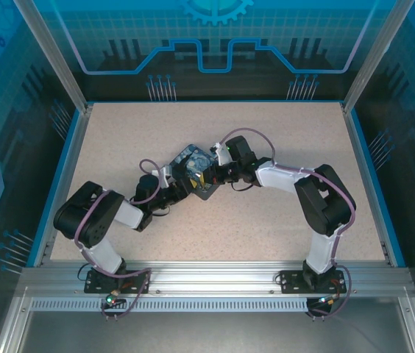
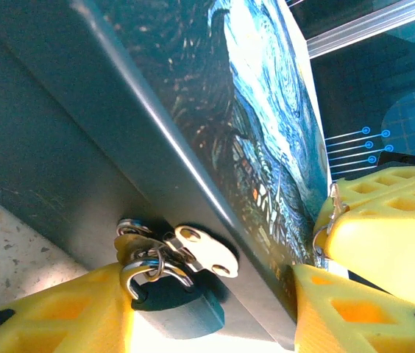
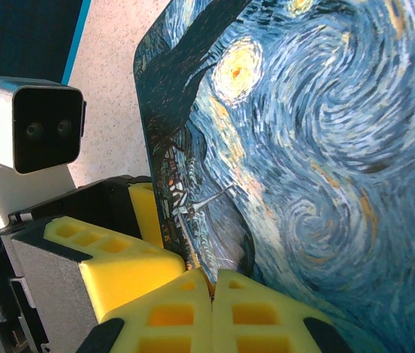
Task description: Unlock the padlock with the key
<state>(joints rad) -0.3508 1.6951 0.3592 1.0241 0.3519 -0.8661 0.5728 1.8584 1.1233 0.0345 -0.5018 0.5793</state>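
- Left pincer [image 2: 207, 278]: half-spread, straddling the padlock [image 2: 180, 307], not visibly clamped on it.
- Padlock hangs by its thin shackle from the hasp [image 2: 204, 248] on the painted tin's [image 3: 325, 147] side. Judged tiny, light, smooth and free-swinging, so pinch across the flat body faces.
- Right pincer [image 3: 213, 294]: pressed together beside the tin's lid; contents indiscernible.

Bare speckled beige tabletop [image 1: 281, 132] lies open all round. In the middle, the swirl-painted blue-and-yellow rectangular tin [image 1: 193, 163] is hemmed in by the left gripper [image 2: 207, 309] and the right gripper [image 3: 211, 294].
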